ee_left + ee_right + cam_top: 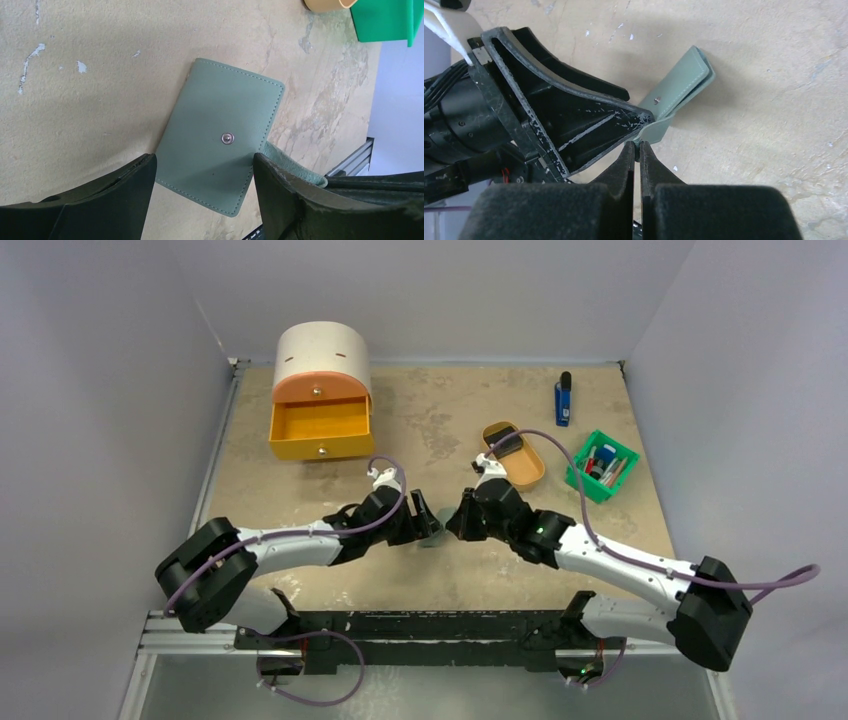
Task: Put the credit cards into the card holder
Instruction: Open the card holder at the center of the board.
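So the wallet sits right in the gap of the left gripper, whose jaws are spread wide, one on each side of it and not closed on it. The right gripper has its jaws pressed together on the wallet's loose tab, pinching just the tab's end at the very tips. From above, all of this happens in the middle of the worktop, near its front edge, and the wallet is mostly hidden between the two grippers.

The wallet is grey-green with neat stitching round the edge and one small metal snap stud on the face. It's folded shut. In the right wrist view it looks tilted up on an edge rather than lying flat, with a shadow beside it.

Both arms reach forward and bend inward, so the grippers meet nose to nose, the left one low and level, the right one coming in from the other side.

The black cards lie in the far end of the tan tray, well apart from the wallet and too small there to count. A green bin stands just beside the tray
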Controlling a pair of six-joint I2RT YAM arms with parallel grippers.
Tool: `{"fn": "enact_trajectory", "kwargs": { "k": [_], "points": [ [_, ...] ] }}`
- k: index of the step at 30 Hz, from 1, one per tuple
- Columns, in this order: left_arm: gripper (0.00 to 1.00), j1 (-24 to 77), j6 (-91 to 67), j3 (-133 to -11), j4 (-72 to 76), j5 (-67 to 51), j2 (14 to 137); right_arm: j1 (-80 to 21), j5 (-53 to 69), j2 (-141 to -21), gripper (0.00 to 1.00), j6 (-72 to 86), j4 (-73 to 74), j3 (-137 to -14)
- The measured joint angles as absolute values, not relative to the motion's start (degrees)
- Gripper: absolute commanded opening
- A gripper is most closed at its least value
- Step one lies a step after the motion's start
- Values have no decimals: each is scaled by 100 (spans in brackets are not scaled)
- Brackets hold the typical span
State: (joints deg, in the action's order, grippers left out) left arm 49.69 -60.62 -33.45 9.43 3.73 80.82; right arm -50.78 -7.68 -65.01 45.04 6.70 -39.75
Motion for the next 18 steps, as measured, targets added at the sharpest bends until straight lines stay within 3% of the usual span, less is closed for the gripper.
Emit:
{"fn": "enact_trajectory", "kwargs": {
  "k": [18],
  "points": [
    [71, 5006, -5986, -3345, 982, 388, 7905, -5076, -475, -5907, 0, 4539, 272, -3597]
  ]
}}
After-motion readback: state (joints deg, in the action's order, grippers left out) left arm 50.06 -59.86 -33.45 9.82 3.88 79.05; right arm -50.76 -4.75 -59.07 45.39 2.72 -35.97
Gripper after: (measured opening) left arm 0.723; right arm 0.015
